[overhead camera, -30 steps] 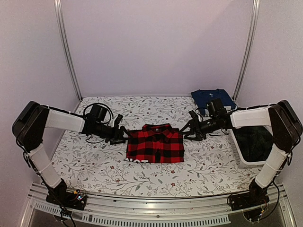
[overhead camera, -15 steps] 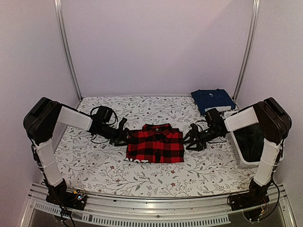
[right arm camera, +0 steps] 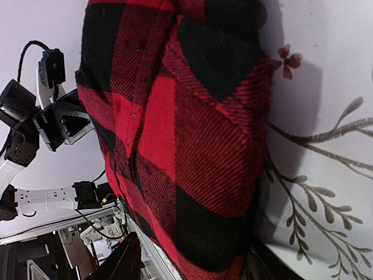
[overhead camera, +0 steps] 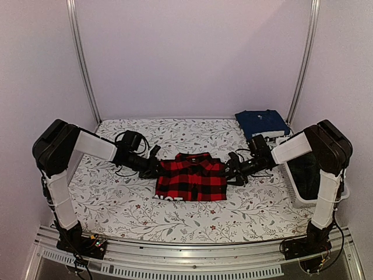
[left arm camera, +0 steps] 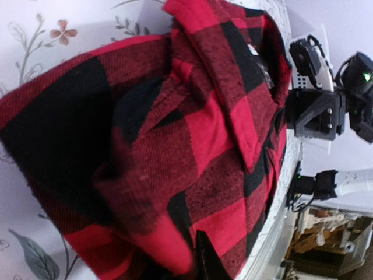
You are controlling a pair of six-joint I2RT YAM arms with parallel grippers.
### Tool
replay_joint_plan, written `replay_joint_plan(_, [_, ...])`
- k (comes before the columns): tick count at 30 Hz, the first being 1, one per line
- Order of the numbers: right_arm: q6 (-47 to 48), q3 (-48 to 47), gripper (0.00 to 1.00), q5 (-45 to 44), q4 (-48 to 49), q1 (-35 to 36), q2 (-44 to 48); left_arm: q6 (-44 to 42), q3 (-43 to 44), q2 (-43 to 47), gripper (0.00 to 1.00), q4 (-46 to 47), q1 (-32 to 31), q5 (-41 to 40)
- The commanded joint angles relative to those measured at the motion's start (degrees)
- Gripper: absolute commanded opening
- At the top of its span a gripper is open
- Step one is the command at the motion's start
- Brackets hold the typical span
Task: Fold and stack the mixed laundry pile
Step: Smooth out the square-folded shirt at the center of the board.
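Squarely between the two claws, the red-and-black checked flannel shirt point(overhead camera: 191, 179) lies folded, collar away from the arm bases, on the floral-print surface point(overhead camera: 116, 201) as both arms reach low at its side edges. The right claw point(overhead camera: 231, 171) is released, its fingers point(right arm camera: 125, 259) spread with the shirt's folded edge lying between them. The left claw point(overhead camera: 154, 169) sits at the opposite edge, and it is nearly clenched. A folded navy garment point(overhead camera: 261, 122) rests beyond the right claw and to its outer side, and a dark garment point(overhead camera: 306, 169) lies in the white lattice basket point(overhead camera: 303, 201) farther out on that side. The step looks to be a two-sided pickup of the folded shirt. Done well, each claw would take every layer at its edge, clench at the same time and raise the bundle level so the fold does not spill open. Only the overhead view shows the navy garment and the whole basket. Only the wrist views show the thick layered edges up close, and each one catches the opposite claw across the cloth.
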State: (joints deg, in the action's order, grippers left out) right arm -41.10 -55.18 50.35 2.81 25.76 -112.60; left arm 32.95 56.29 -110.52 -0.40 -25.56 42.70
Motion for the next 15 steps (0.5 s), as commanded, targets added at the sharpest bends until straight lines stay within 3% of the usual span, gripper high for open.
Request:
replay_joint_plan(1, [0.34, 1.05, 0.57, -0.63, -0.14, -0.81, 2.78, -0.33, -0.73, -0.76, 0.0, 3.26, 2.31, 4.12])
replay_joint_plan(7, [0.47, 3.92, 0.56, -4.72, -1.57, -2.49, 8.3, 0.81, -2.02, -9.03, 0.0, 6.87, 5.27, 8.88])
replay_joint_plan(15, [-0.39, 6.65, 0.3, -16.08, -9.81, -1.83, 8.37, -0.89, -1.09, -13.2, 0.0, 5.42, 5.69, 9.29])
